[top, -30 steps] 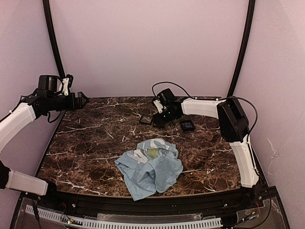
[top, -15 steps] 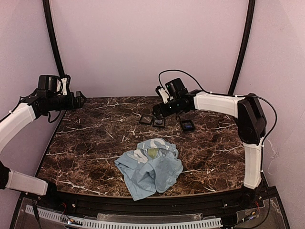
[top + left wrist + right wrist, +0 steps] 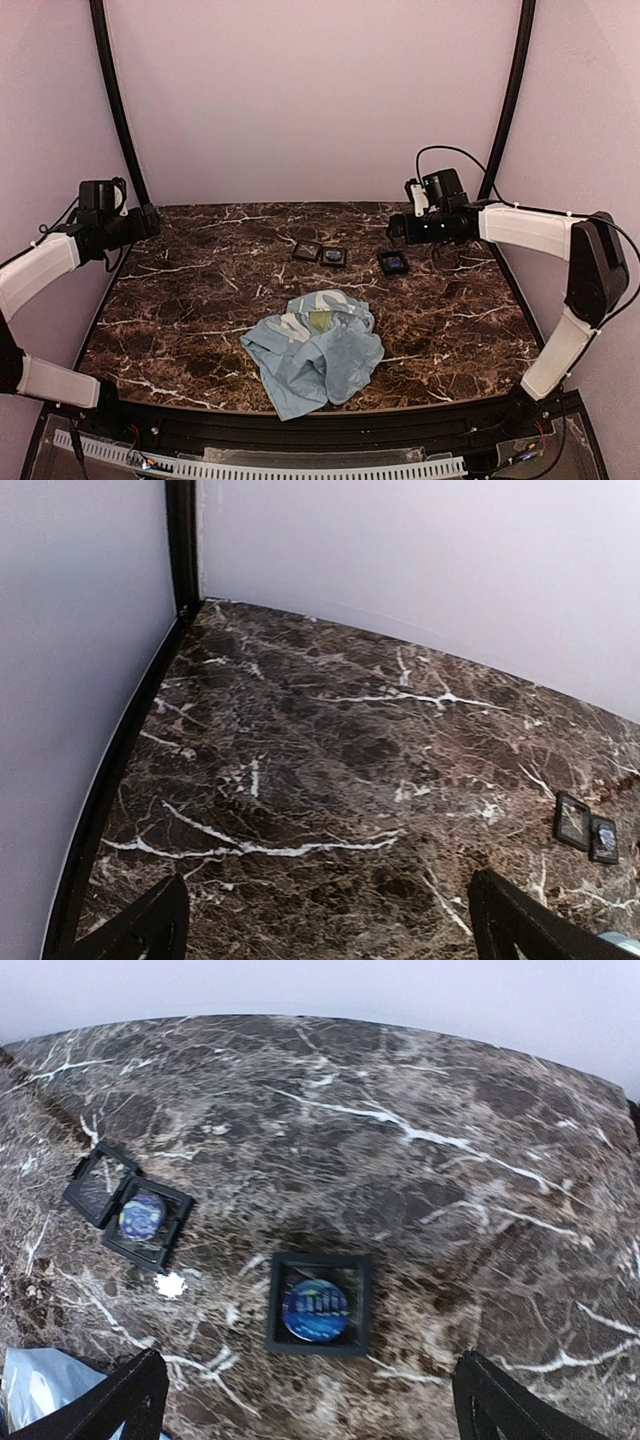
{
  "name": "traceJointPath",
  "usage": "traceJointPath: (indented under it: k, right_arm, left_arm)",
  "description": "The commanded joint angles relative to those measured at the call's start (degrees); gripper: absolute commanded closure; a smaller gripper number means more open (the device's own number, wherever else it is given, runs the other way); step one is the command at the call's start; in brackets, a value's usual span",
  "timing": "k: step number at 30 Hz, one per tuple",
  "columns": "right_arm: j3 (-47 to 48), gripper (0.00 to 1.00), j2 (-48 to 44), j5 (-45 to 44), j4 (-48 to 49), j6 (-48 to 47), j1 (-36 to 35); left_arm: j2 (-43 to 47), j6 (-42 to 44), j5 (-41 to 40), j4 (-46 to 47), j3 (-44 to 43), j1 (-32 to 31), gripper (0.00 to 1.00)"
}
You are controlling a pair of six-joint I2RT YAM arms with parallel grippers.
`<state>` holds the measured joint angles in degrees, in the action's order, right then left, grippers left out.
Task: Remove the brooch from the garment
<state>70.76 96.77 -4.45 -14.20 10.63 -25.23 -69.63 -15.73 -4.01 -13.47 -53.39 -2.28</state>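
Right pincer [image 3: 310, 1405] and left pincer [image 3: 330, 930] both gape wide and empty, only their fingertips showing in the wrist views.
Nearest, the crumpled shirt [image 3: 315, 350] hides its own front; a greenish patch on it may be print. Beyond, clear of the cloth, the brooch [image 3: 142, 1216] lies in the twin tray [image 3: 98, 1182]; a second badge [image 3: 314, 1311] fills the single tray [image 3: 320, 1260]. A second ago the right pincer hovered at the twin tray; now it stands back right.

A crumpled pale-blue shirt [image 3: 315, 350] lies on the marble table [image 3: 180, 300], three black trays [image 3: 333, 256] behind it.
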Motion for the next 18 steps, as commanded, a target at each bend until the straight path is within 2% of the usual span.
traceJointPath:
  k: [1, 5, 8, 13, 18]
  right_arm:
    - [-8.1, 0.01, -8.4, -0.7, 6.2, 3.0, 5.4]
    - [-15.9, 0.01, -15.1, -2.4, 13.3, 3.5, 10.6]
    - [-23.0, 0.01, -20.0, -4.7, 22.6, 2.2, 12.4]
    - [-36.6, 0.01, -26.9, -9.9, 42.5, -1.6, 13.6]
    - [-48.6, 0.01, -28.7, -13.0, 62.1, -7.1, 14.4]
  left_arm:
    - [0.5, -1.4, -1.8, 8.1, 5.7, 5.4, 0.01]
    - [0.8, 0.6, -4.6, 16.3, 10.1, 6.5, 0.01]
    - [0.6, 3.8, -7.4, 24.1, 13.6, 6.4, 0.01]
    - [0.2, 9.7, -10.8, 36.5, 21.3, 6.4, 0.01]
    - [-2.0, 13.6, -11.3, 44.9, 26.8, 6.4, 0.01]
